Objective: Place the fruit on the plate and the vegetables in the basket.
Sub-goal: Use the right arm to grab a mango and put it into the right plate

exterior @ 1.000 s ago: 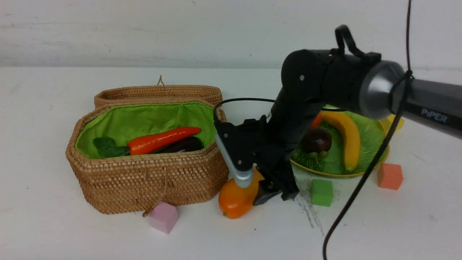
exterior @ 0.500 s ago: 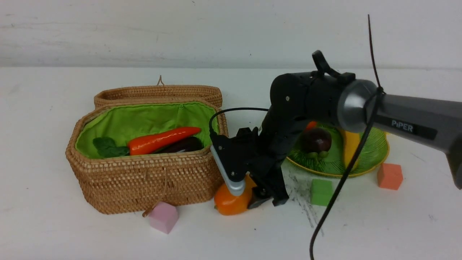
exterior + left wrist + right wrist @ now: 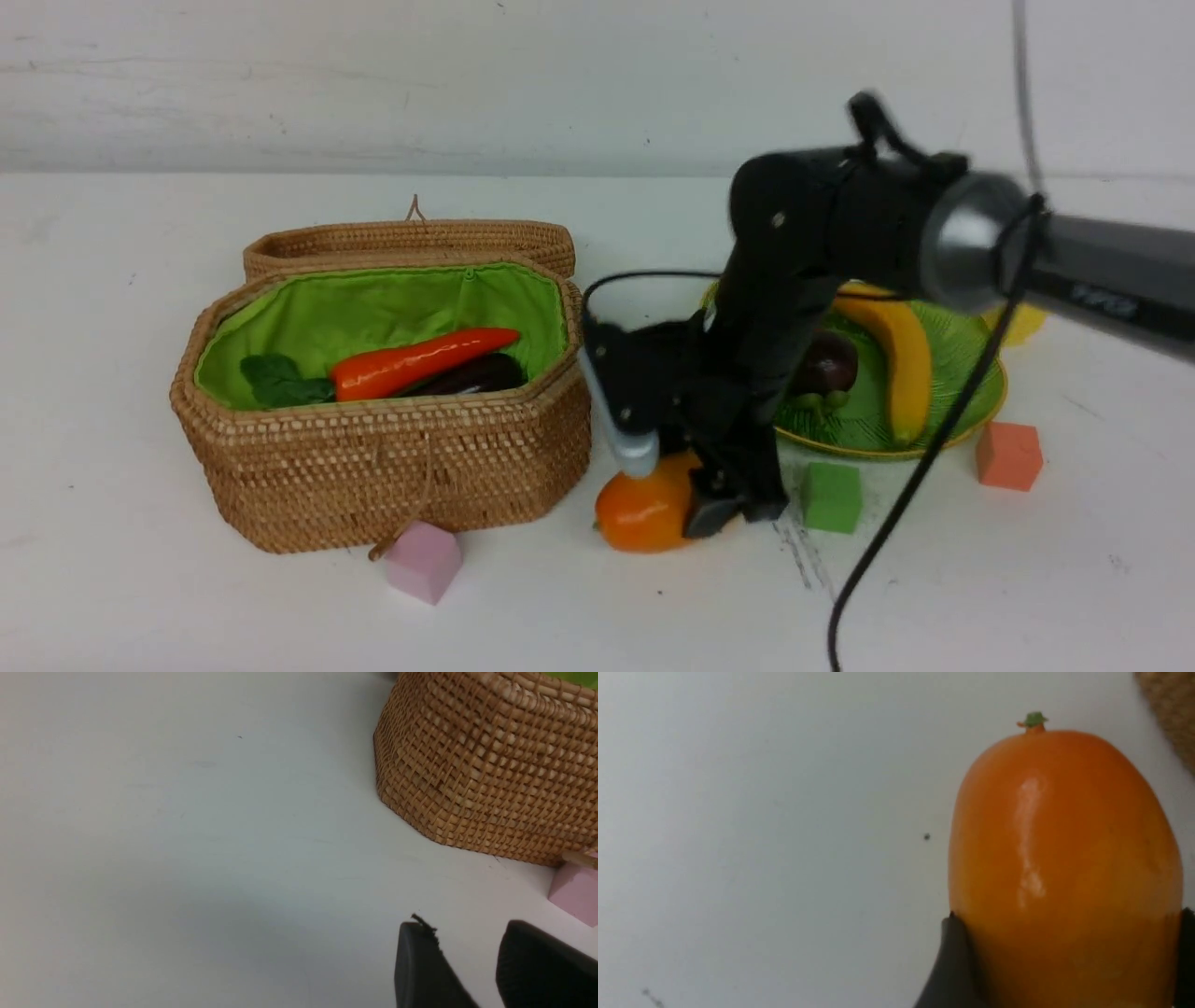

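The orange-yellow mango point(image 3: 644, 513) is held just above the table between the basket point(image 3: 392, 467) and the green plate point(image 3: 971, 373). My right gripper point(image 3: 677, 499) reaches down over it. In the right wrist view the gripper point(image 3: 1069, 933) has its two black fingers pressed against both sides of the mango point(image 3: 1064, 858). On the plate lie a yellow banana point(image 3: 901, 364) and a dark mangosteen point(image 3: 826, 364), partly behind the arm. A carrot point(image 3: 420, 362) and an eggplant point(image 3: 471, 376) lie in the basket. My left gripper point(image 3: 462, 933) hangs open and empty near the basket's wall point(image 3: 486, 765).
A pink cube point(image 3: 425, 560) sits at the basket's front, a green cube point(image 3: 831, 497) just in front of the plate and an orange cube point(image 3: 1008, 455) to its right. The basket's lid point(image 3: 411, 238) lies open behind it. A black cable hangs from the right arm.
The right arm first pushed left toward the basket, then swung back right. The mango moved right with it, away from the basket wall. The jaws closed slightly on the mango.
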